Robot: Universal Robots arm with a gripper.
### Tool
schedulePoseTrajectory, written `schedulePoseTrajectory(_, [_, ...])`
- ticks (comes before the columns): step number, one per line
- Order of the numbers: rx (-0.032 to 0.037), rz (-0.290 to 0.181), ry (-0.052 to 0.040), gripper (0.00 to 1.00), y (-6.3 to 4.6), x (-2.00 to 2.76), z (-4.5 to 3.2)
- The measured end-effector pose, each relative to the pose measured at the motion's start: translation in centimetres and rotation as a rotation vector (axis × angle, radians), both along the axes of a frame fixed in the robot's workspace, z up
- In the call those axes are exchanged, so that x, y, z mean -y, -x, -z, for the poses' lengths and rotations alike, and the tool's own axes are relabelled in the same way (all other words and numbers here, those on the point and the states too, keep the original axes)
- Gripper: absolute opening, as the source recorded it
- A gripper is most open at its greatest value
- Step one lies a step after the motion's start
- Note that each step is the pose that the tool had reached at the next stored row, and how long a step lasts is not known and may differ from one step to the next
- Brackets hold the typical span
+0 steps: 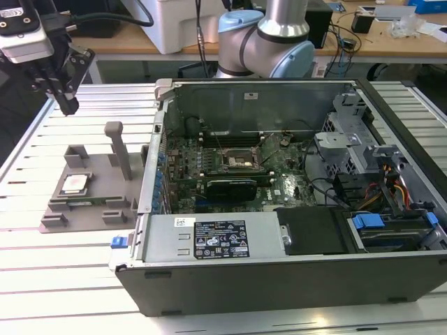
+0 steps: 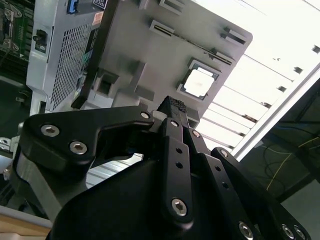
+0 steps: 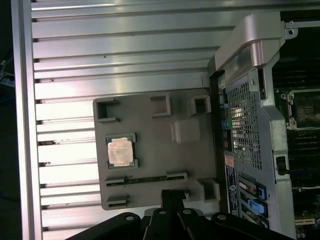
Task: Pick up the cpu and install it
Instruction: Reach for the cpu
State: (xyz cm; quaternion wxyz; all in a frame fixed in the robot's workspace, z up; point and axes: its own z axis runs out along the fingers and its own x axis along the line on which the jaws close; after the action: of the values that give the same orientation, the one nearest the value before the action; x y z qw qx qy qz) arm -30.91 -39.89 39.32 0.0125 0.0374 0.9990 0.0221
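The gripper [image 1: 68, 103] is hanging in the air, well apart from the grey tray [image 1: 98, 171]. Its fingers are looking pressed together and are holding nothing. The cpu [image 1: 73, 183] is lying flat in its pocket on that tray (shiny side up), beside the open computer [image 1: 293, 279]. I think the pick-up step is only starting. Grabbing the chip is calling for open fingers, lined up right above it.

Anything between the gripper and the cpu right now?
Nothing visible. The gripper hangs in the air, apart from the fixture tray; the cpu lies uncovered in its tray pocket. The tray's upright post stands beside the cpu, toward the case, not over it.
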Motion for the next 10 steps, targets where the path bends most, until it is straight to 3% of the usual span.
schedulePoseTrajectory(10, [0.0,0.0,0.0,0.11,1.4,0.0,0.01])
